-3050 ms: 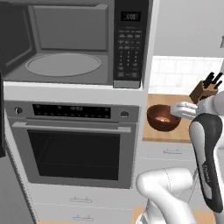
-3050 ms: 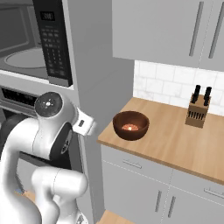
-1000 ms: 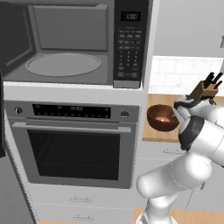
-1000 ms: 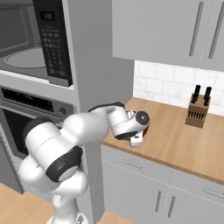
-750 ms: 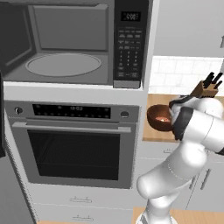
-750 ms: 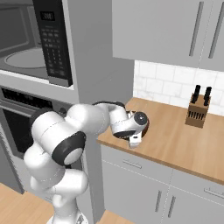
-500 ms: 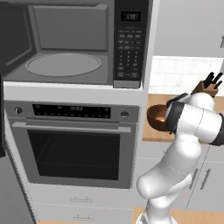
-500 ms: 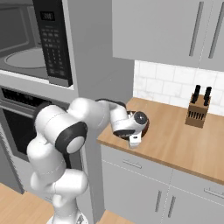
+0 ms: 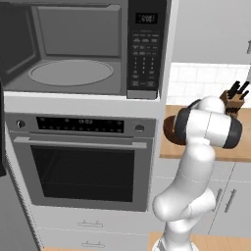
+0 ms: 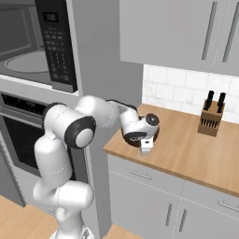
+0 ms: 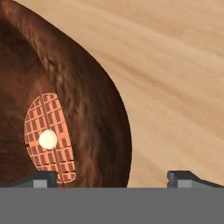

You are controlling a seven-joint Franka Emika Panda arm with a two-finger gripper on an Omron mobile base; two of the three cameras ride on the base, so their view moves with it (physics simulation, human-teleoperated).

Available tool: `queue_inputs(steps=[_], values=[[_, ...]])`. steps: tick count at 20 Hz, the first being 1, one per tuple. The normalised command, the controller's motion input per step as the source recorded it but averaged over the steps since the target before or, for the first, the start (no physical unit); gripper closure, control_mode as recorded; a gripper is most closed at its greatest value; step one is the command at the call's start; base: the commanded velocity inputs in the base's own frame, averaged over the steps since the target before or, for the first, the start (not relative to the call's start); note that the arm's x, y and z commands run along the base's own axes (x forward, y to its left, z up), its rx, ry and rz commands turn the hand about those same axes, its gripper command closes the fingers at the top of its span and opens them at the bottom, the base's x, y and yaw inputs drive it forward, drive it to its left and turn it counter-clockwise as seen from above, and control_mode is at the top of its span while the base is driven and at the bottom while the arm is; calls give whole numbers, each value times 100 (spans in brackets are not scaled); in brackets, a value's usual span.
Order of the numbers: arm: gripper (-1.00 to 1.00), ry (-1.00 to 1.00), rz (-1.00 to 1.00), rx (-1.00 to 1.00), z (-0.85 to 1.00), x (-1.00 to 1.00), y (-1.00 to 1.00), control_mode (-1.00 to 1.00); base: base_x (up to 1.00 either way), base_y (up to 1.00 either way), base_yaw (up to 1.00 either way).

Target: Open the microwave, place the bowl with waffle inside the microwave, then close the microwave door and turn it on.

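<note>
End effector (image 11: 111,177) wide open astride bowl (image 11: 83,109) rim, holding nothing, knife block (image 10: 210,119) well apart

Just ahead of the fingers (image 11: 43,178), the bowl (image 11: 92,113) is showing a dark reddish-brown, mottled surface with a dull sheen. Inside it, the waffle (image 11: 49,138) is looking matt orange, gridded, with a pale smooth dot on top. Beyond the fingers the worktop (image 11: 175,87) is reading as light wood with streaky grain, satin rather than shiny. The knife block (image 10: 211,119) is looking wooden too. The microwave (image 9: 83,49) is showing a matt grey interior and a black glossy keypad panel (image 9: 145,54).
</note>
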Motion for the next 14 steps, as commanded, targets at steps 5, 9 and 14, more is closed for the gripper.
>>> queue_inputs(steps=[5,9,14], values=[[100,4,0,0,-28,12,0,-100,0,0,0],[100,0,0,5,-8,-9,0,-100,0,0,0],[100,-23,2,6,2,-92,0,-100,0,0,0]])
